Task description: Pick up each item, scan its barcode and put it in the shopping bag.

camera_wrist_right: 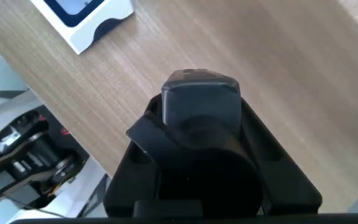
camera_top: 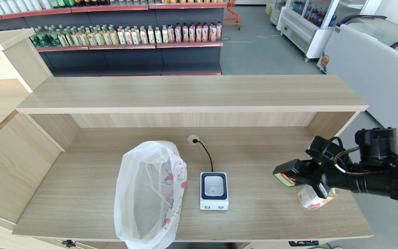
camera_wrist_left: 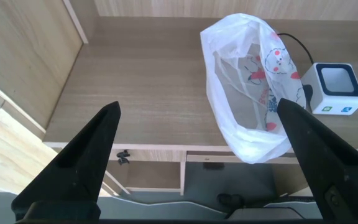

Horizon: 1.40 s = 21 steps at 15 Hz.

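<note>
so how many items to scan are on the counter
1: a labelled bottle near the front right corner of the counter, partly covered by the right arm. The arm may hide more beneath it.

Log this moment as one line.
left gripper: open, empty | right gripper: shut on box, right of scanner | bag: open | bottle: on counter

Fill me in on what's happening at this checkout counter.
The right gripper holds a dark box above the counter, off to the right of the scanner, not over its window. A labelled container sits on the counter beneath that arm. The shopping bag lies open left of the scanner, with nothing visible inside. The left gripper is open and empty, near the counter's front edge.
</note>
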Motion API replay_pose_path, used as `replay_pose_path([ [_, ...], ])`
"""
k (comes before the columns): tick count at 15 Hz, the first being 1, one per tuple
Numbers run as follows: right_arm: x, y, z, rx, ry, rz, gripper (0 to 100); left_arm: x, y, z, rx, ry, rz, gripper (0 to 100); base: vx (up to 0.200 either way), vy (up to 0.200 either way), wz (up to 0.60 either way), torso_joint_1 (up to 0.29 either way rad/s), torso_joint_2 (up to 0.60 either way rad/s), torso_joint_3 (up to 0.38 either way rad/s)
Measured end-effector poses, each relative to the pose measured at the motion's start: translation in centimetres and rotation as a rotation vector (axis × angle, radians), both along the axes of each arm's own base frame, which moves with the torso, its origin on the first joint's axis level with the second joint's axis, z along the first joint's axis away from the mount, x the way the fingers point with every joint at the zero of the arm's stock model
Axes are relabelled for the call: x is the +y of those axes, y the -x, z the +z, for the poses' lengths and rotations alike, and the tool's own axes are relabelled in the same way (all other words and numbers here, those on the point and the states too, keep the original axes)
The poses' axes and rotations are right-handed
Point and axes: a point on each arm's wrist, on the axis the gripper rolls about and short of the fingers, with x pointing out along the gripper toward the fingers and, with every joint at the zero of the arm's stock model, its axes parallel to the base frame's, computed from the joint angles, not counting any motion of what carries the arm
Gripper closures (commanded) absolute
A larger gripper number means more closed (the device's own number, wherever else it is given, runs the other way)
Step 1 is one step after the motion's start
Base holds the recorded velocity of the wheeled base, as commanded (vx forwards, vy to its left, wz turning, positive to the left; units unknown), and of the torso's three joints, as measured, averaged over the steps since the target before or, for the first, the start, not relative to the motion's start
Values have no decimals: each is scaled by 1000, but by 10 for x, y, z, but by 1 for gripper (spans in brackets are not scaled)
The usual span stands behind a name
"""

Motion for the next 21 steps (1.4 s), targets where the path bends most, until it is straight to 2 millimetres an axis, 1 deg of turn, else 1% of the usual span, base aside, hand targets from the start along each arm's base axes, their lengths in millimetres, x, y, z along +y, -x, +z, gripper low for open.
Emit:
replay_pose_path([
  [2,-2,0,16,-185,88,46,100,0,0,0,0,0,0,0,0,0,0,0,0,0],
  [4,0,0,28,-321,117,70,100,0,0,0,0,0,0,0,0,0,0,0,0,0],
  [7,5,-3,38,-497,151,131,100,0,0,0,0,0,0,0,0,0,0,0,0,0],
  [9,7,-6,44,-644,214,198,100,0,0,0,0,0,0,0,0,0,0,0,0,0],
  [11,8,-5,50,-846,315,327,100,0,0,0,0,0,0,0,0,0,0,0,0,0],
  [13,11,0,53,-1078,415,571,100,0,0,0,0,0,0,0,0,0,0,0,0,0],
  [15,12,4,48,-1264,552,733,100,0,0,0,0,0,0,0,0,0,0,0,0,0],
  [16,13,6,41,-1326,611,808,100,0,0,0,0,0,0,0,0,0,0,0,0,0],
  [17,18,10,30,-1349,631,897,100,0,0,0,0,0,0,0,0,0,0,0,0,0],
  [19,32,22,3,-1262,586,1084,100,0,0,0,0,0,0,0,0,0,0,0,0,0],
  [20,41,29,-5,-1259,568,1164,100,0,0,0,0,0,0,0,0,0,0,0,0,0],
  [21,54,34,-6,-1300,552,1234,100,0,0,0,0,0,0,0,0,0,0,0,0,0],
])
